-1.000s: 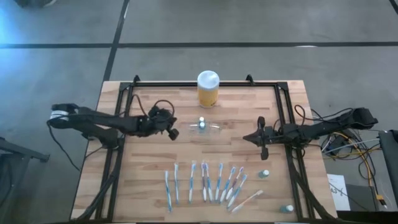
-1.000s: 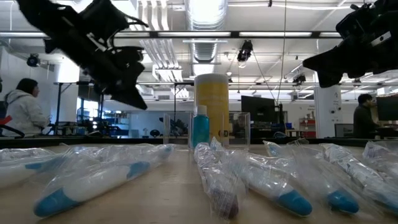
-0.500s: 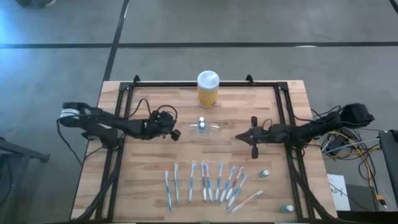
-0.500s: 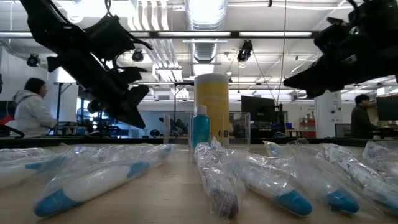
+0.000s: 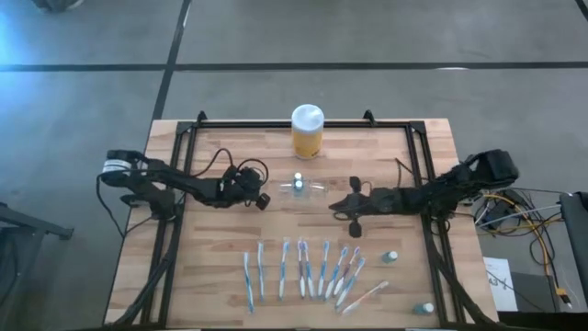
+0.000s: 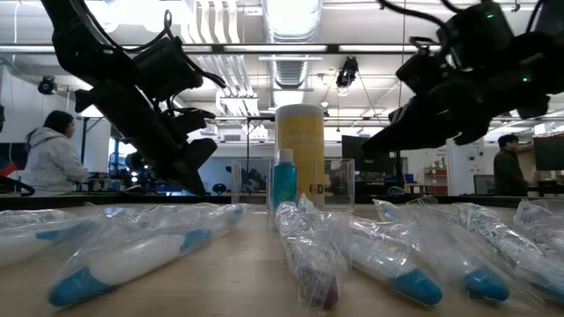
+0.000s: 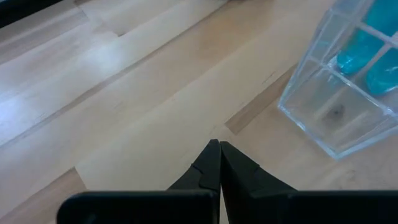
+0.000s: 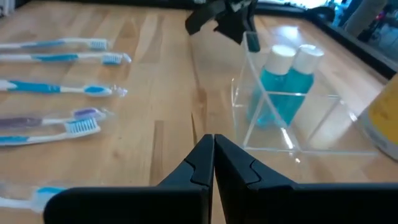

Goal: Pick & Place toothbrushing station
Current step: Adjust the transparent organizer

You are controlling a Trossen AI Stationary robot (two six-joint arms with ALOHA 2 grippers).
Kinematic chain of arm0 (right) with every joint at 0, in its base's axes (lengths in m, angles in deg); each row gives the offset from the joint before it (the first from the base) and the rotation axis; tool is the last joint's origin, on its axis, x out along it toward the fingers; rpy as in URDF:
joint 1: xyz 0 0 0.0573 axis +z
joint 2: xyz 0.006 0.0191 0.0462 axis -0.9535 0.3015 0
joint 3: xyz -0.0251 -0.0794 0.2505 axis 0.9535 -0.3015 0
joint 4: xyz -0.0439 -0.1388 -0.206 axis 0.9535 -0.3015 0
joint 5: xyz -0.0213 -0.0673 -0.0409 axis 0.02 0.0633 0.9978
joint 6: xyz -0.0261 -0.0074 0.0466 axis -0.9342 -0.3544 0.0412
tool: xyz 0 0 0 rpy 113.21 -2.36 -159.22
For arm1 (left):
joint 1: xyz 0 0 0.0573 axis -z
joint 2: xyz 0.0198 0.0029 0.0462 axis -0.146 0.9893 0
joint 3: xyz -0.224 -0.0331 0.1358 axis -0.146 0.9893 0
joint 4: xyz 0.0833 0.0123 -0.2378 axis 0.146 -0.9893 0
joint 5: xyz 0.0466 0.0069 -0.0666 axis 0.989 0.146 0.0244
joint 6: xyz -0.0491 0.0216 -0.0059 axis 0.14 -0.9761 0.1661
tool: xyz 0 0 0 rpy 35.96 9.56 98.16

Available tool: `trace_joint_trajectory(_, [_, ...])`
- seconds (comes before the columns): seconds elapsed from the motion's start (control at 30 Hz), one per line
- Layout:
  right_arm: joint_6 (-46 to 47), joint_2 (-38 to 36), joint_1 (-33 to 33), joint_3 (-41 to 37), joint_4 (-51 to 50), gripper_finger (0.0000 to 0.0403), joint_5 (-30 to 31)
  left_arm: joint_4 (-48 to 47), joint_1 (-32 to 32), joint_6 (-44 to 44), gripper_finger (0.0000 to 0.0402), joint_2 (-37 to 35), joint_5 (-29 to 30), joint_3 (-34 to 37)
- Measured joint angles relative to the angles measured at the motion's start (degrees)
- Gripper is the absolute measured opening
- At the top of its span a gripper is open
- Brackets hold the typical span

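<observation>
Your toothbrushing station (image 5: 300, 187) sat mid-tabletop (image 5: 220, 276), at 6 o'clock of the yellow jar (image 5: 307, 131). Your left hand (image 5: 261, 199) hung closed and empty at its 9 o'clock; your right hand (image 5: 334, 204) was closed and empty at its 3 o'clock. Neither touched it.

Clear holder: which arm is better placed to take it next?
Probably right. Its shut pincer sits nearer the holder; the left pincer, also shut, is slightly farther off.
</observation>
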Motion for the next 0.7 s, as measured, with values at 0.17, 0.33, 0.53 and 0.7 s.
trace_joint_trajectory(0.17, [0.59, 4.64, -1.33, 3.01, -0.42, 0.0008, 0.04, 0.03, 0.00, -0.73, 0.0002, -0.39, -0.56, 0.01])
trace_joint_trajectory(0.33, [2.36, 7.38, -3.16, 4.56, -1.94, 0.0008, 0.21, 0.04, 0.00, -0.77, 0.0003, -0.43, -1.63, 0.00])
trace_joint_trajectory(0.53, [4.16, 7.19, -4.46, 4.02, -1.95, 0.0008, 0.37, 0.48, 0.01, -0.90, 0.0003, -0.43, -3.77, 0.00])
trace_joint_trajectory(0.7, [6.27, 5.54, -5.05, 2.96, -1.98, 0.0008, 2.85, 1.91, 0.25, -1.24, 0.0002, -0.36, -5.56, -0.09])
